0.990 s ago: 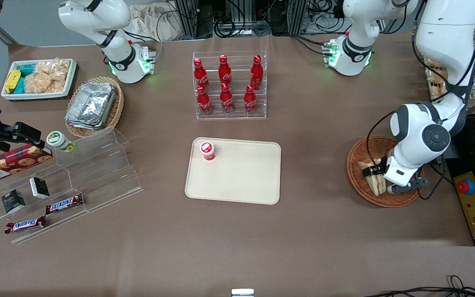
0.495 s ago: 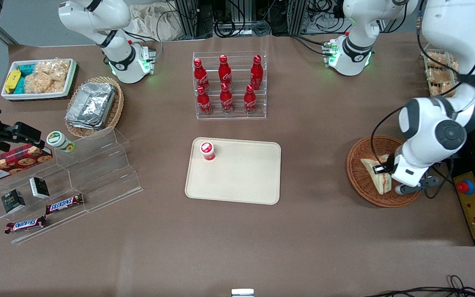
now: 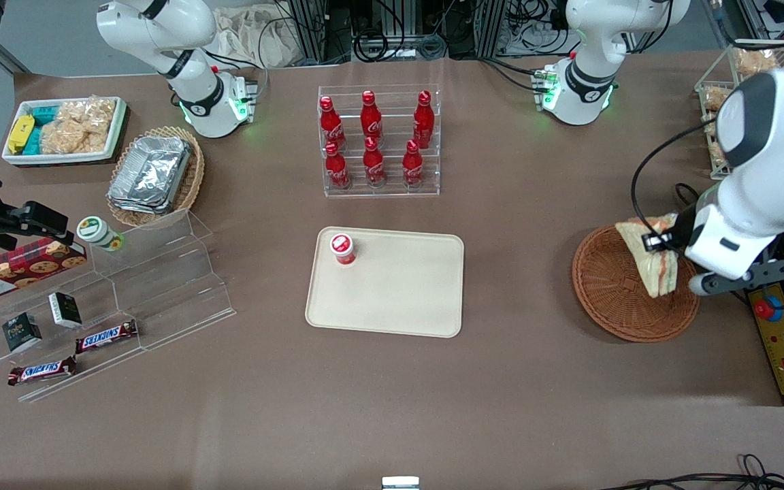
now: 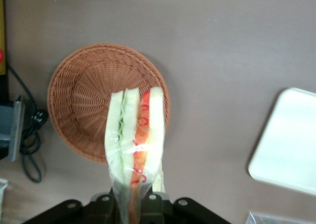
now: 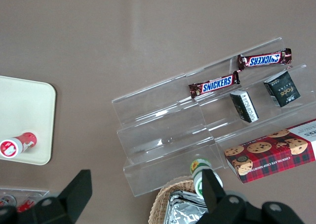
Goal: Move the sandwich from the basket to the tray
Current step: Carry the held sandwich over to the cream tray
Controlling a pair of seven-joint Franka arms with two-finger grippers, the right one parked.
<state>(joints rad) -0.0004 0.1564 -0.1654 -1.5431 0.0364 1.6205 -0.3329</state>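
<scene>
Closed from both sides on the sandwich, the jaws of the gripper pinch the wrapped wedge at its narrow end, so the bread hangs out from between the fingers with the orange-red and green filling stripes showing on the cut edge. In the left wrist view the sandwich juts straight out from the gripper, clamped between the two black fingers, and the basket sits below it with nothing inside. The wedge is lifted clear of the wicker and hangs over the basket's edge toward the working arm's end of the table. The tray lies well apart from the basket, toward the parked arm's end, at the table's middle. A small red-capped bottle stands on the tray near one of its corners farther from the front camera. Farther still from that camera, a clear rack of red cola bottles stands on the brown table
</scene>
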